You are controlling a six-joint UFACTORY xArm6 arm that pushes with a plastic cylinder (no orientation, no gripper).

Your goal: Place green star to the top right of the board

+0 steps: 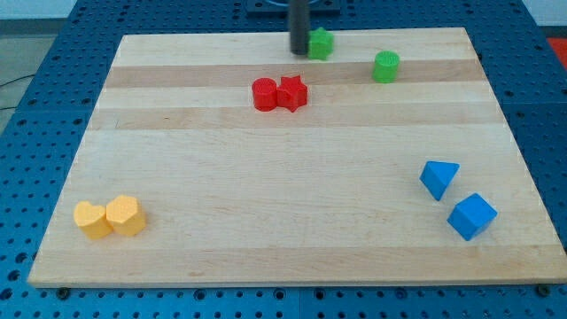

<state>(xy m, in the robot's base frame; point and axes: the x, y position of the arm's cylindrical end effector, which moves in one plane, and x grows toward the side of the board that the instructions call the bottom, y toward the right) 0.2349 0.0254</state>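
Note:
The green star (321, 43) lies near the board's top edge, a little right of centre. My tip (299, 51) stands right against the star's left side, touching it or nearly so. The rod rises out of the view's top. A green cylinder (385, 66) sits to the star's right, a short way lower and apart from it. The top right corner of the wooden board (461, 40) is bare.
A red cylinder (264, 94) and a red star (292, 92) touch each other below my tip. A blue triangular block (439, 178) and a blue cube (471, 216) lie at lower right. Two yellow blocks (109, 216) sit at lower left.

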